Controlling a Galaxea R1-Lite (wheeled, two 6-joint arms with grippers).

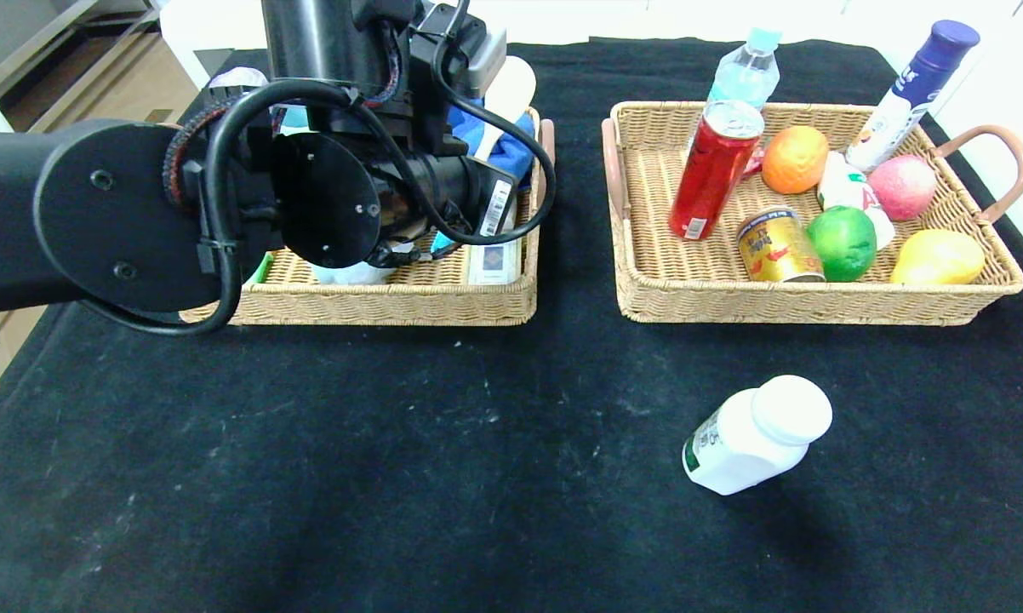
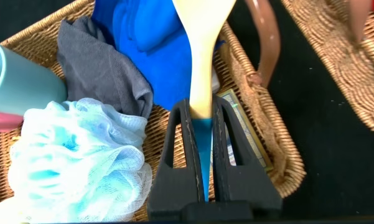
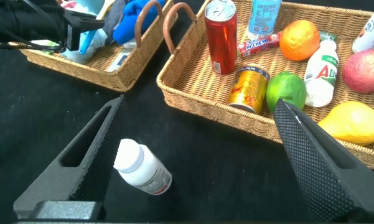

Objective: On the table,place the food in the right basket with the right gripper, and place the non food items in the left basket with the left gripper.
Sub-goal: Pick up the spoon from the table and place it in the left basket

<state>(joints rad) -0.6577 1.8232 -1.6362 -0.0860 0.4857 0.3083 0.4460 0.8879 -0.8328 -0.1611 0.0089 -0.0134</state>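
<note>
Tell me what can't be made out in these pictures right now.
- Head view: most of the left basket is hidden by the left arm.
- Left wrist view: the pale spoon is cut off by the edge, held in the left gripper.
- White bottle: label print too small.

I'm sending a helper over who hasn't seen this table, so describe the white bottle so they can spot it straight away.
Start at the right basket full of fruit and drinks on the black table. On the bare cloth in front of that basket stands a white pill bottle. It is the only item outside both baskets, plain white with a wide cap and a green-edged label.
</note>
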